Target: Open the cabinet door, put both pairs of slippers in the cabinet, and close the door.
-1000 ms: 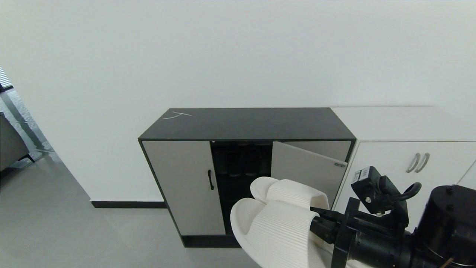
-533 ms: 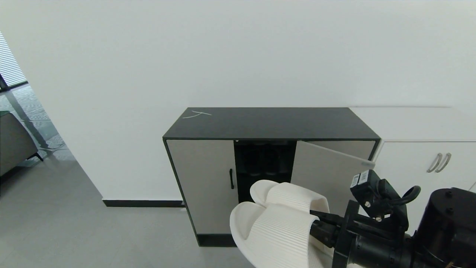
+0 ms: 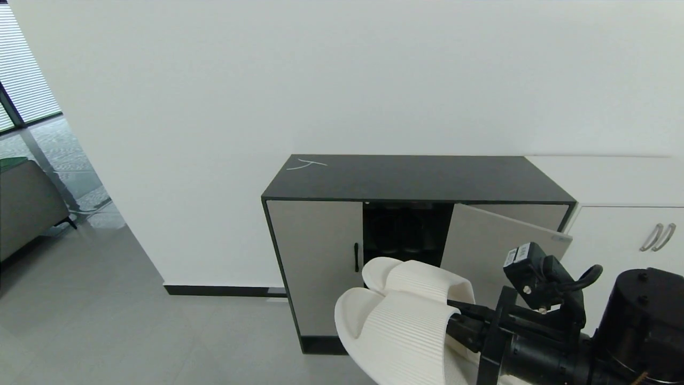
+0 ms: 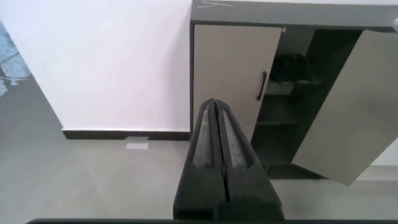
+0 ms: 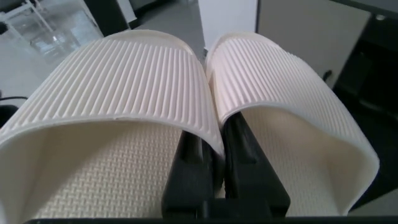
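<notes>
A black cabinet (image 3: 417,179) with grey doors stands against the white wall. Its right door (image 3: 497,256) hangs ajar while the left door (image 3: 315,256) is closed; dark items sit on the shelves (image 4: 292,68) inside. My right gripper (image 3: 459,321) is shut on a pair of white ribbed slippers (image 3: 401,321), held side by side in front of the opening. In the right wrist view the fingers (image 5: 193,155) pinch the inner edges of both slippers (image 5: 186,81). My left gripper (image 4: 215,134) is shut with nothing in it, in front of the left door (image 4: 233,68).
A white cabinet (image 3: 630,214) with silver handles adjoins the black one on the right. Grey floor (image 3: 133,321) spreads out to the left. A sofa (image 3: 26,214) and a window with blinds are at the far left.
The head view has shifted, so the cabinet now sits further right in the picture. The slippers stay in my right gripper in the same place.
</notes>
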`<state>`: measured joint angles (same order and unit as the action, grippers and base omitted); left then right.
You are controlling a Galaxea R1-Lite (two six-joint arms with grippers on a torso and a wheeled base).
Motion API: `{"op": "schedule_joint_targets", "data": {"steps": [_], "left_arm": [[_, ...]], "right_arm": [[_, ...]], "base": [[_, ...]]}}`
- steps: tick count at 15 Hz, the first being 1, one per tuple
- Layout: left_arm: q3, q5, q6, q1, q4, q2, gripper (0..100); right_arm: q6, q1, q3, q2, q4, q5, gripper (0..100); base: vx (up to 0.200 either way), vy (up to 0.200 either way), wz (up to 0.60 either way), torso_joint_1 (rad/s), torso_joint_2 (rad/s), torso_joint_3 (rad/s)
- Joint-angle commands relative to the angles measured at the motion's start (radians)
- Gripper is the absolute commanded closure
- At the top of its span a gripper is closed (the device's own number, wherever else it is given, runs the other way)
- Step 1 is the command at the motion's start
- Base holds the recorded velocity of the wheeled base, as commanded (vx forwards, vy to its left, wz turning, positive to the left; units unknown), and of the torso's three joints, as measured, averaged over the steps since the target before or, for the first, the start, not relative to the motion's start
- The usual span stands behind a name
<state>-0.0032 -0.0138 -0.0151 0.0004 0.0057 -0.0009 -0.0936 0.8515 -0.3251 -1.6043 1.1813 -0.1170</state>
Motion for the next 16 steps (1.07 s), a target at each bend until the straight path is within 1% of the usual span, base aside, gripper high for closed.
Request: {"op": "schedule_joint_targets", "data": {"steps": [1, 7, 9, 16], "left_arm": [[0.000, 0.000, 0.000, 0.000, 0.000, 0.001, 100], [0.000, 0.000, 0.000, 0.000, 0.000, 0.001, 100], [0.000, 0.000, 0.000, 0.000, 0.000, 0.001, 100], [0.000, 0.000, 0.000, 0.000, 0.000, 0.001, 100]], "right_arm": [[0.000, 0.001, 0.006, 0.000, 0.015, -0.001, 100], [0.000, 0.001, 0.009, -0.005, 0.029, -0.001, 100], [0.000, 0.001, 0.009, -0.009, 0.029, -0.001, 100], [0.018, 0.001, 0.023, -0.019, 0.031, -0.001, 100]], "base": [[0.200, 0.000, 0.00, -0.002, 0.00, 0.002], [0.200, 0.000, 0.00, 0.007, 0.00, 0.004], [0.000, 0.000, 0.00, 0.000, 0.00, 0.000], [0.000, 0.200, 0.00, 0.002, 0.00, 0.002]]}}
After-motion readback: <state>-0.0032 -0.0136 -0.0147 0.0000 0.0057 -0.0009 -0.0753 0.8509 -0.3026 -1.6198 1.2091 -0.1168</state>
